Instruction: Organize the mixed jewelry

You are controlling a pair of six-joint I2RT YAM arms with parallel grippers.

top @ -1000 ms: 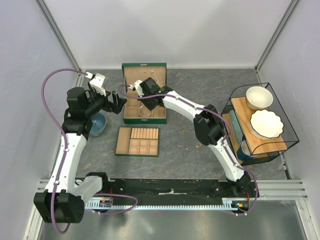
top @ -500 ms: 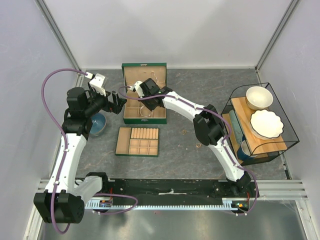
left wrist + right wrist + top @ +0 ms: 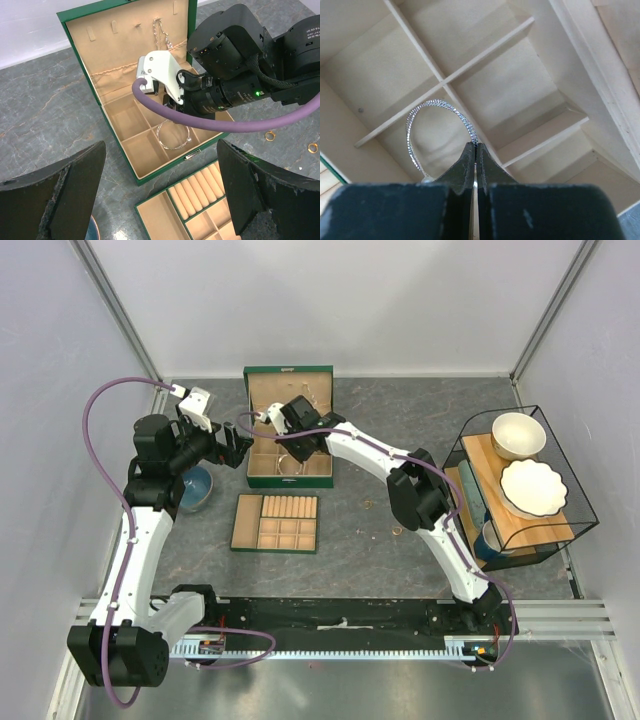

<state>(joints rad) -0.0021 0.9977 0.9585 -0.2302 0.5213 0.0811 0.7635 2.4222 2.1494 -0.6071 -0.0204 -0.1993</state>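
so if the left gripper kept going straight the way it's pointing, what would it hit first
probably the right arm's wrist and its purple cable, which cross between the left gripper and the green box; depth is unclear, so take that as a guess

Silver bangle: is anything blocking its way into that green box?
Nothing visible does. The right pincer is shut on the silver bangle over the green box, whose lid is open; below it only bare tan compartments and dividers show.

walls point(image 3: 350, 300): plain white | tabletop point(image 3: 365, 525): dark grey, marbled, matte | corner posts point(image 3: 118, 310): bare metal | light: even, diffuse
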